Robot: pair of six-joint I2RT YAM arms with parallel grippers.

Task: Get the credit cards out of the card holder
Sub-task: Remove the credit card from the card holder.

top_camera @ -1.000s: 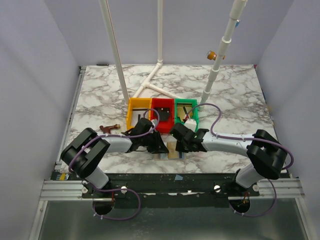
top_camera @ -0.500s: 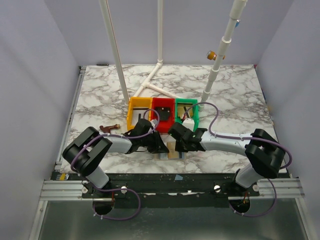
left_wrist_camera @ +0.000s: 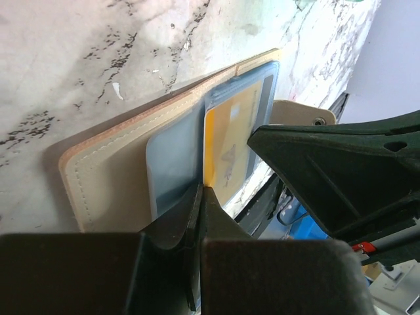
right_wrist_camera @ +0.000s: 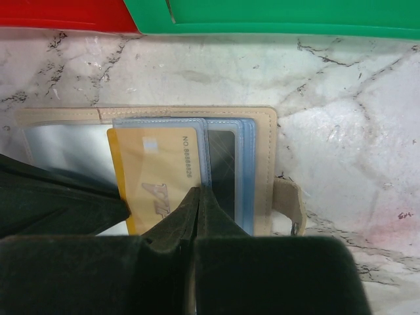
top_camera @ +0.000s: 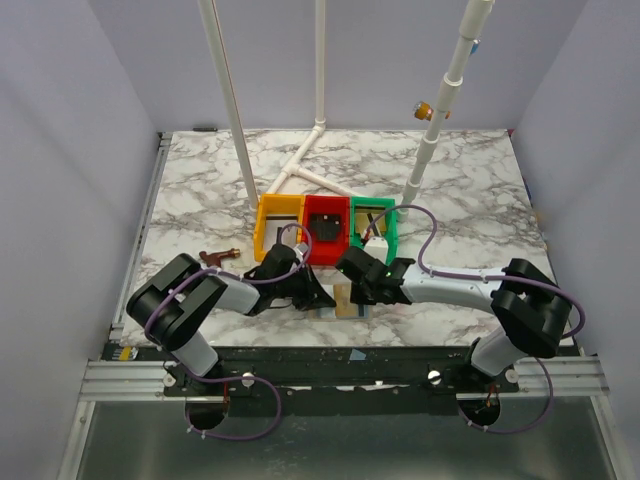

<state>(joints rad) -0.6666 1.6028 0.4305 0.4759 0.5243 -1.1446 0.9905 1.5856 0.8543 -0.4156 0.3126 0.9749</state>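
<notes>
Two grippers have crept a little closer together over the past second. In the overhead view the left gripper [left_wrist_camera: 200, 191] has drawn slightly in toward its own base and the right gripper [right_wrist_camera: 197, 191] has eased toward it, while the card holder [right_wrist_camera: 266, 170] between them has not shifted on the table [right_wrist_camera: 341, 98]. By my reading the approach is over and the delicate part has begun: working a card loose, with nothing lifted clear yet. The card holder lies open and flat directly beneath both sets of tips, and the red tray [right_wrist_camera: 59, 13] and green tray [right_wrist_camera: 262, 16] sit just beyond the right gripper's tips. A gold card [right_wrist_camera: 157, 170] lies right under those tips, partly slid out of its clear sleeve [left_wrist_camera: 170, 164] toward the left gripper. A dark card [right_wrist_camera: 222, 164] sits tucked in the pocket just to the other side. The right gripper's fingers are pressed together with no gap showing and seem to rest on the gold card's face; whether they pinch its edge I cannot tell. The left gripper is likewise closed to a point, touching down where the sleeve's edge meets the gold card, probably pinning the holder rather than grasping. Both arms reach low and inward with their wrists pitched down, and their tips nearly face each other.
</notes>
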